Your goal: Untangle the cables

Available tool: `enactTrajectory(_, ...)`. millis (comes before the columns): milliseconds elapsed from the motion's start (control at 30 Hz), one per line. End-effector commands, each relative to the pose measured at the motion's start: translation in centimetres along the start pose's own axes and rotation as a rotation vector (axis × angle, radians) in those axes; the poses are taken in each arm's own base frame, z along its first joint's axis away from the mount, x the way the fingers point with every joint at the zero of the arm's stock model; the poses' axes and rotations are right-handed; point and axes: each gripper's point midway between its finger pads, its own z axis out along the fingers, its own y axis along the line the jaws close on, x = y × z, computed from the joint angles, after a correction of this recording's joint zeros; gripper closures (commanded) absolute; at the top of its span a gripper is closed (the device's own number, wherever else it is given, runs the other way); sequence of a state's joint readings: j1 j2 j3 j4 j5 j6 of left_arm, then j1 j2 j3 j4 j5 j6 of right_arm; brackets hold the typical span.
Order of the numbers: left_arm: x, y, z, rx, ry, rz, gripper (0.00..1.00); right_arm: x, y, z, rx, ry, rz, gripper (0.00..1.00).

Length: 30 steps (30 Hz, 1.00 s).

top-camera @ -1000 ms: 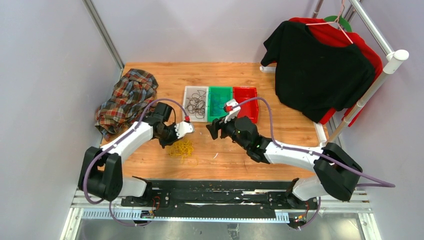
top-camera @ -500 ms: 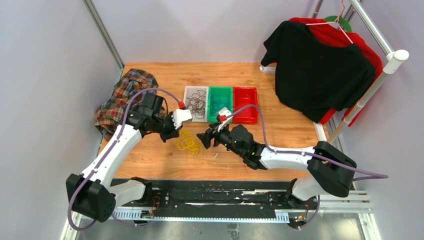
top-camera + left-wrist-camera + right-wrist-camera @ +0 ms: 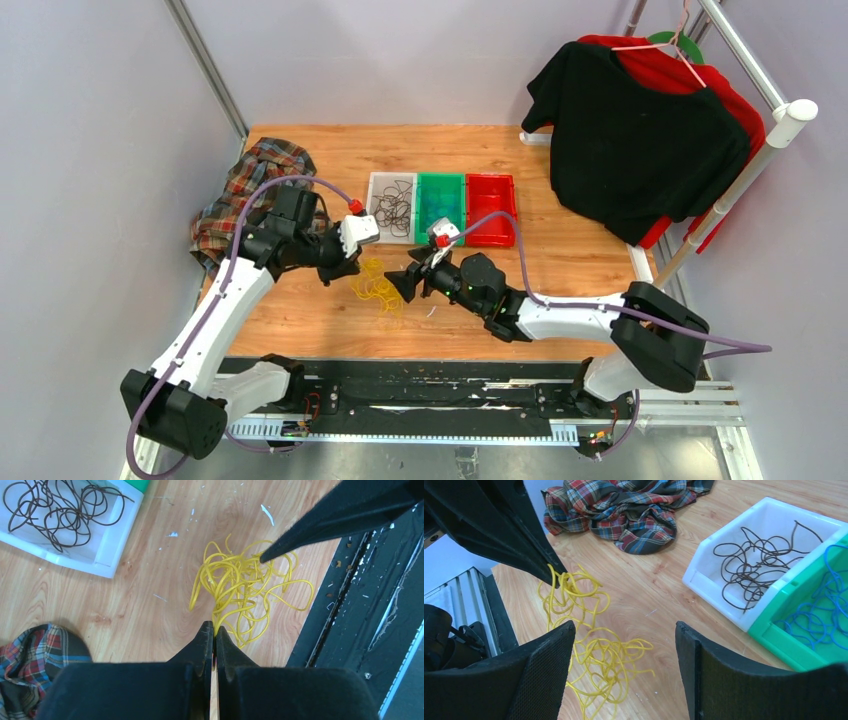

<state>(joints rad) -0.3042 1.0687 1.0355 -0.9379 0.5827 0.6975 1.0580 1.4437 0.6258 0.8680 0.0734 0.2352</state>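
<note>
Three bins: a white plastic bin (image 3: 719, 595), a green plastic bin (image 3: 784, 635) and a red plastic bin (image 3: 490, 200) sit side by side in a row on the wooden surface (image 3: 330, 150).
White bin contents: thin dark brown looped cables (image 3: 60, 510).
Green bin contents: thin blue looped cables (image 3: 824, 615).
Thin yellow looped cables (image 3: 245, 587): a loose tangle hanging from the left jaws above the bare wood, in front of the bins and apart from them.
Left jaws: pressed together with no gap, nipping several strands at the tangle's top (the right wrist view shows the tangle lifted off the wood).
Right jaws: spread wide, holding nothing, pointing level at the tangle from the opposite side.
Crumpled plaid cloth (image 3: 634, 510): on the surface's left side, apart from the tangle.
</note>
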Motion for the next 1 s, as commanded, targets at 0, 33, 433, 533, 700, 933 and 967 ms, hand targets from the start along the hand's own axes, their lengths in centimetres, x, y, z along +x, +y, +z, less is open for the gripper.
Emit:
enactTrajectory(0, -1.5, -0.6, -0.6, 0.020, -0.044, -0.009, 0.99, -0.8, 2.8, 1.0, -0.088, -0.041, -0.004, 0.27)
enactTrajectory(33, -1.5, -0.6, -0.6, 0.019, -0.046, -0.008, 0.99, -0.5, 2.9, 1.1, -0.089, -0.034, -0.004, 0.27)
enactTrajectory(433, -3.7, -0.5, -1.8, 0.002, -0.101, 0.009, 0.99, 4.5, 1.2, 0.6, -0.009, 0.082, 0.031, 0.29)
enactTrajectory(533, -3.8, -0.6, -1.9, 0.006, -0.109, 0.009, 0.99, 5.1, 1.4, 1.1, -0.012, 0.093, 0.057, 0.33)
enactTrajectory(700, -4.0, -0.9, -2.1, 0.010, -0.122, 0.008, 0.99, 5.0, 0.6, 1.1, 0.035, 0.097, 0.071, 0.53)
enactTrajectory(933, -3.8, -0.8, -2.5, -0.012, -0.108, 0.034, 0.99, 4.2, -2.3, -1.1, 0.142, 0.099, 0.087, 1.00)
enactTrajectory(967, -3.6, -0.7, -2.6, -0.019, -0.102, 0.042, 1.00, 4.0, -2.7, -1.5, 0.156, 0.094, 0.086, 0.99)
